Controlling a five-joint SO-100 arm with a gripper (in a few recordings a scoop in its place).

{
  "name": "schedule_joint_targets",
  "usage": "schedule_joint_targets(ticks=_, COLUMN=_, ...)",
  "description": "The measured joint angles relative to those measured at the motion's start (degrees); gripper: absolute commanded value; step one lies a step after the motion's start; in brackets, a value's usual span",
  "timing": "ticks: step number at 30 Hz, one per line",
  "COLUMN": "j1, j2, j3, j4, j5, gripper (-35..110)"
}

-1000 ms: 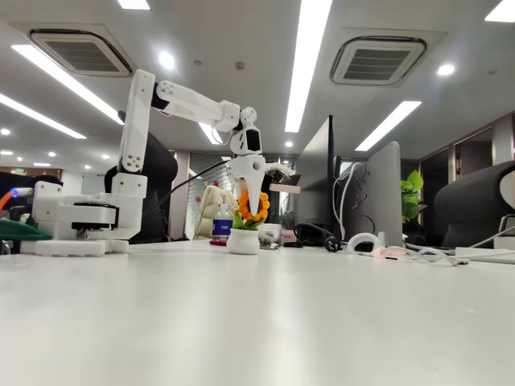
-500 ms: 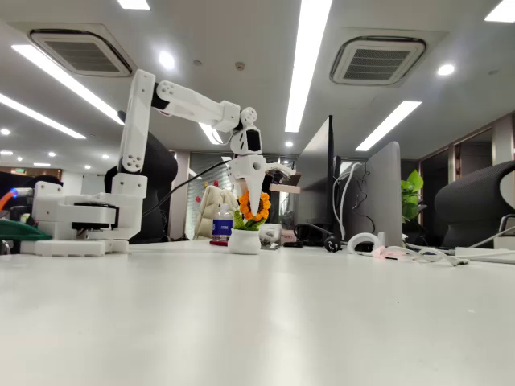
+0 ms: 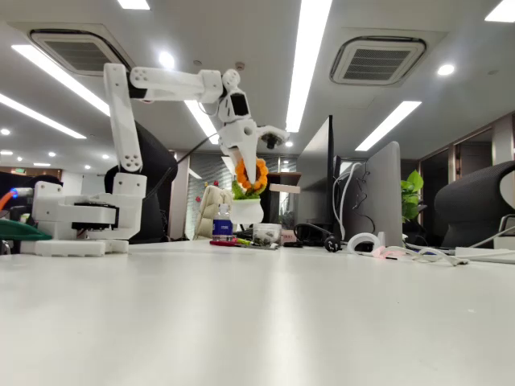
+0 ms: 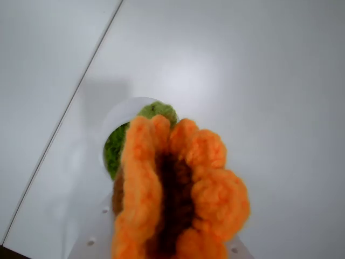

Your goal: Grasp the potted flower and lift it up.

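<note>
While clamped in the claw (image 3: pixel 257 170), potted flower (image 3: pixel 249 189) (petals squeezed) hangs above table (image 3: pixel 322 314).

A water bottle (image 3: pixel 223 220) with a blue label is standing on the white tabletop (image 3: pixel 257 322). Monitors (image 3: pixel 378 197) are sitting at right, cables trailing beside them. A leafy green plant (image 3: pixel 412 193) is showing behind.

- Potted flower (image 3: pixel 250 186): orange-yellow petals, a dark brown centre, green leaves, all in a white pot.
- From the wrist, that flower (image 4: pixel 178 189) is woolly bright orange, brown down the middle, green behind.
- Pincer (image 3: pixel 259 167) and arm (image 3: pixel 153 88): plain white, with one black panel.
- Surface (image 3: pixel 257 322): pale white, glossy.
- Small bottle (image 3: pixel 222 222): blue label.
- Leafy plant (image 3: pixel 412 195) far right: green.
</note>
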Motion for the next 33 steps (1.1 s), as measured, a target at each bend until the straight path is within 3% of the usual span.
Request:
schedule_joint_targets(ticks=11, j1=13.3, j2=24.3, j3=-0.1, j4=10.5, j5=-5.6, gripper=0)
schedule_joint_targets(ticks=33, j1=19.7, j2=55.9, j3=1.9, j4=10.8, j5=-12.5, gripper=0)
